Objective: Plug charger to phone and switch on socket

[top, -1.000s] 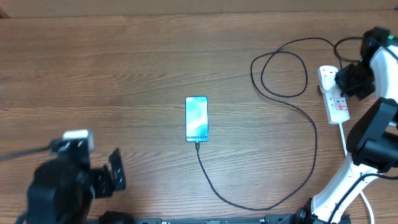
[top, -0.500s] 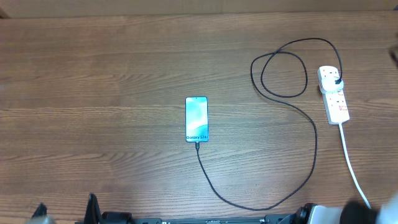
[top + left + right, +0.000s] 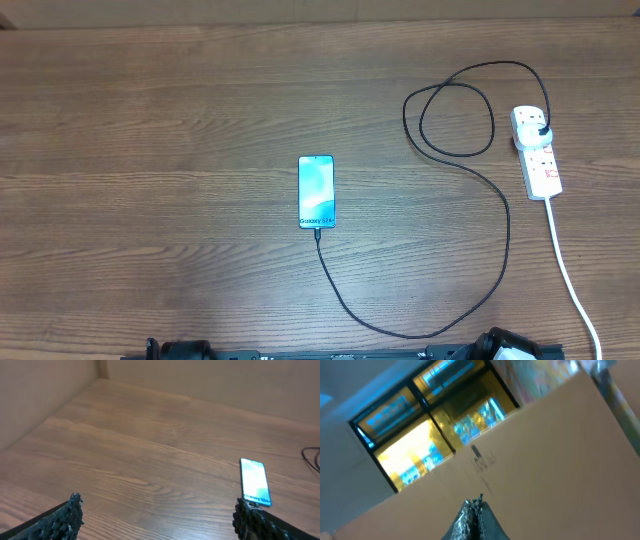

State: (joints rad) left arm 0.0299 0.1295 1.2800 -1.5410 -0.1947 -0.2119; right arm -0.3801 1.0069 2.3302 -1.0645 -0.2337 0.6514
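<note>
A slim rectangular phone [image 3: 316, 192] with a light blue glowing screen lies face up near the middle of the brown wood-grain surface [image 3: 150, 120]. The small tip of the long thin black charger cable [image 3: 505, 240] meets the phone's near short edge. The cable sweeps toward the near edge of the surface, climbs on the right and coils into a loop. Its white plug [image 3: 541, 128] sits in the far half of the white elongated power-strip socket [image 3: 540, 165]. The socket lies at the right, well apart from the phone, and its thicker white cord [image 3: 570, 280] trails toward the near edge. Whether its red-marked switches are on cannot be told. The left gripper [image 3: 157, 510] hangs over the surface with its black fingers [image 3: 67, 517] spread wide, holding nothing. The right gripper [image 3: 475, 507] points up at a tan cardboard wall [image 3: 560, 460], its fingers pressed together on nothing.
</note>
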